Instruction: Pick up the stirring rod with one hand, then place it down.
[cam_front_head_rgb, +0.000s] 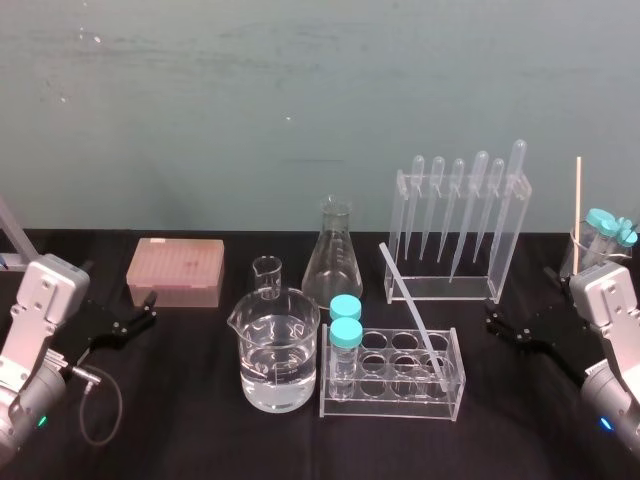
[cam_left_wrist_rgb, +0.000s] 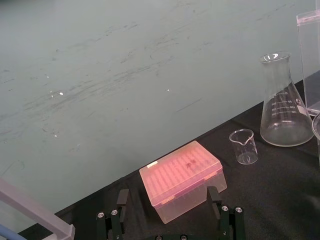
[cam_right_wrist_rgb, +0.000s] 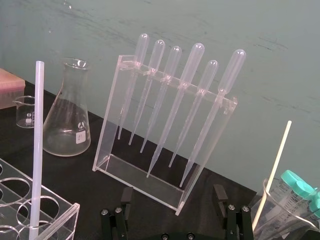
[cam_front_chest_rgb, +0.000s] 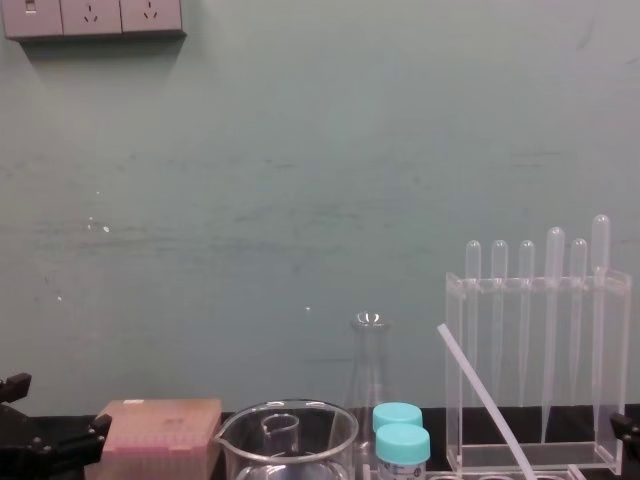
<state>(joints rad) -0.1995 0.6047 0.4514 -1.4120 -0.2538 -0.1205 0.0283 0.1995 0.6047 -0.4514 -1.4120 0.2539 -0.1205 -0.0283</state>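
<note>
Rod: thin translucent whitish stirring rod (cam_front_head_rgb: 412, 312) leans tilted in the clear plastic tube rack (cam_front_head_rgb: 390, 408).
My right pincer (cam_front_head_rgb: 497, 323): released, apart from rack.
My left pincer (cam_front_head_rgb: 146, 312): released, near pink tip box (cam_front_head_rgb: 175, 270).

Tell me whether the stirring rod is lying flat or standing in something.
Standing, tilted: the stirring rod rests with its lower end in a hole of the clear tube rack, top leaning back and left.

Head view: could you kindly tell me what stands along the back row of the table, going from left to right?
pink tip box → small beaker → conical flask → pipette rack → glass beaker of capped tubes
</note>
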